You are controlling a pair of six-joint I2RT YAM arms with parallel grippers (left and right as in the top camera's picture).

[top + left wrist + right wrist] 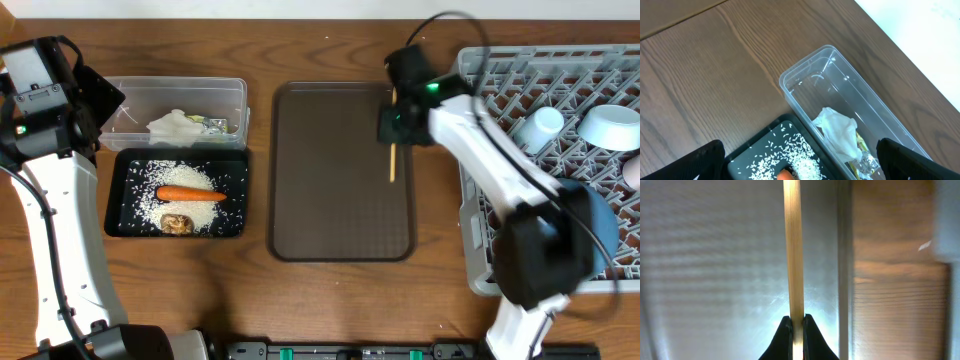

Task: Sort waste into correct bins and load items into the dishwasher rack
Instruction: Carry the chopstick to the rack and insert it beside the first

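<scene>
My right gripper (393, 128) (796, 318) is shut on the wooden chopsticks (392, 160) (793, 245), which point along the right side of the brown serving tray (330, 210). My left gripper (98, 96) (800, 150) stands wide open above the two bins with nothing between its fingers. The black tray (122, 215) holds loose rice (185, 178), a carrot (190, 194) and a brown lump (178, 223). White tissue (837, 132) and a wrapper (862, 160) lie in the clear tub (135, 95). The grey rack (472, 215) at the right holds a cup (541, 127) and a white bowl (610, 127).
The right arm stretches across the rack's left half and hides part of it. A blue plate (600, 235) shows beside the arm in the rack. Bare wooden table lies between the bins and the serving tray.
</scene>
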